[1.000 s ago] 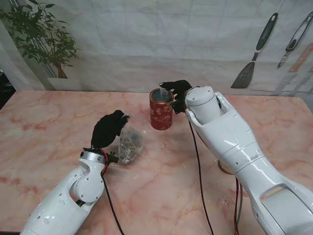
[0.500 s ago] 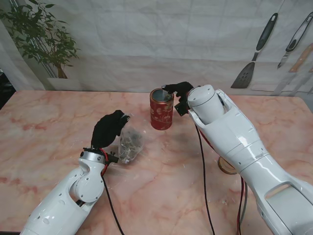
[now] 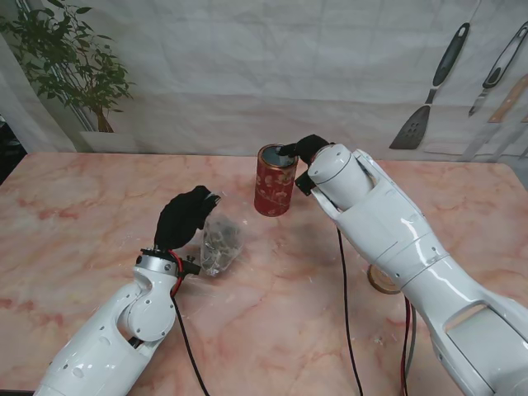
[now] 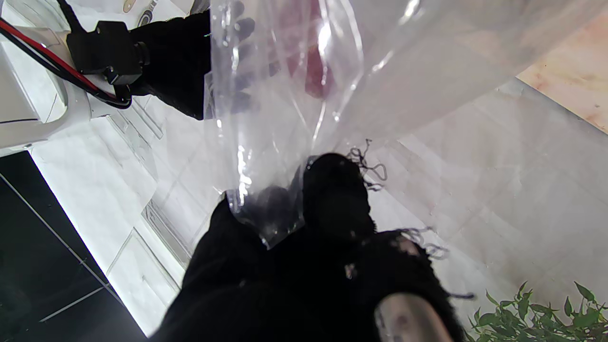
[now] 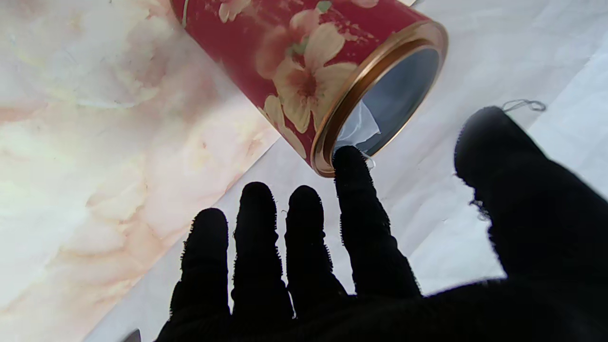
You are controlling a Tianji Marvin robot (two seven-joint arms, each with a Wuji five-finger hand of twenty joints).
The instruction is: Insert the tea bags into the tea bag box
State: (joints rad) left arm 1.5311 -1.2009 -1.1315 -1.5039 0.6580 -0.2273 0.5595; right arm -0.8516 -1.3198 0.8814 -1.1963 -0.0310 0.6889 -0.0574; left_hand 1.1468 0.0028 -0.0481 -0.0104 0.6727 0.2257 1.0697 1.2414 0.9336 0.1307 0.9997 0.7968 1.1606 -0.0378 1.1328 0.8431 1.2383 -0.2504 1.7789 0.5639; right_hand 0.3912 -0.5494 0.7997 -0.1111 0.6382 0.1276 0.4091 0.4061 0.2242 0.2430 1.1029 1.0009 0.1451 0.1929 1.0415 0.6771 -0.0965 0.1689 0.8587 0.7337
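The tea bag box is a round red tin (image 3: 274, 181) with a flower print and a gold rim, standing open-topped near the table's middle and leaning a little. In the right wrist view the tin (image 5: 304, 71) shows something white inside its mouth. My right hand (image 3: 307, 150) hovers just right of the rim, fingers spread and holding nothing; one fingertip (image 5: 349, 159) overlaps the rim's edge. My left hand (image 3: 183, 219) is shut on the top of a clear plastic bag of tea bags (image 3: 219, 241) resting on the table. The pinched plastic bag (image 4: 294, 95) fills the left wrist view.
The marble table (image 3: 74, 206) stretches left and right. A round tan lid (image 3: 381, 280) lies partly hidden by my right forearm. A potted plant (image 3: 70, 70) stands at the far left, and kitchen utensils (image 3: 433, 87) hang on the back wall at the right.
My right hand has shifted closer over the right side of the tin's rim, and the tin has tipped slightly. The left hand and its bag have stayed still.
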